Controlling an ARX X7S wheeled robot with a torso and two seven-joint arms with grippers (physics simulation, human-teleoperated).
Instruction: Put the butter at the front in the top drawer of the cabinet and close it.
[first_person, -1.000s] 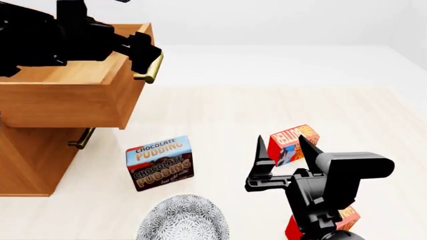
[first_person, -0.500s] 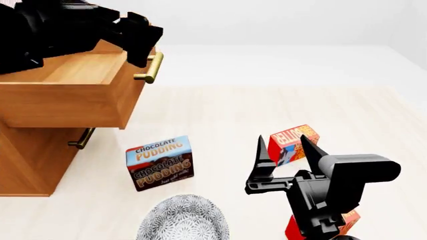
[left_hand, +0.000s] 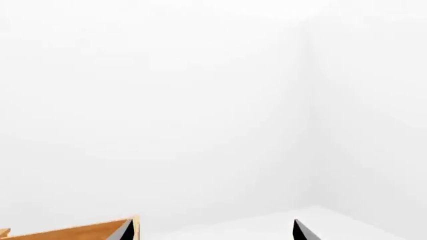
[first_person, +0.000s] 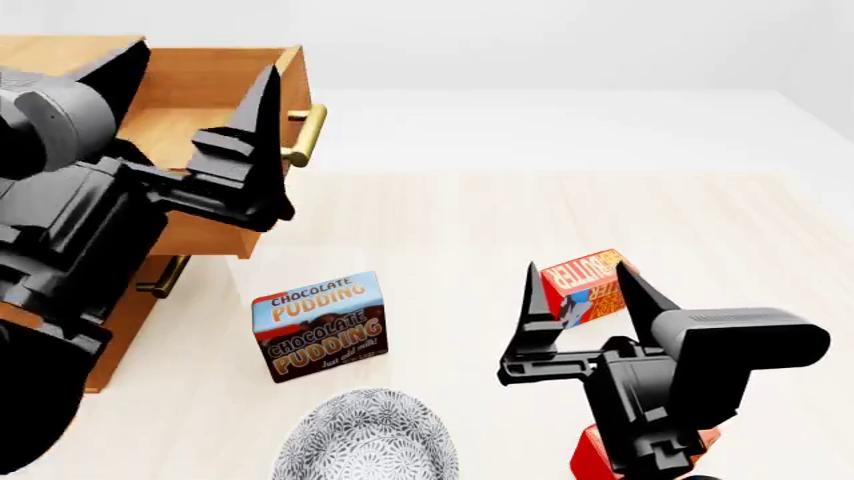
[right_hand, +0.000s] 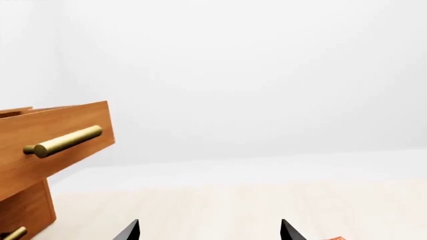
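the left gripper (first_person: 200, 130), jaws apart, had pulled back off the open top drawer (first_person: 200, 110) toward seven o'clock, while the right gripper (first_person: 587, 295), jaws apart, hung empty above the floor.

A bare simulated test room, rendered rather than photographed: blank white walls (left_hand: 200, 100) meet at a corner above a pale wood-grain floor (first_person: 534, 220). The furnishings hint at a home pantry, with an orange-brown cabinet (first_person: 80, 300) at the floor's left edge, its top drawer (first_person: 220, 90) pulled out, and flat-textured grocery cartons including a Chocolate Pudding box (first_person: 320, 325) standing on the boards.
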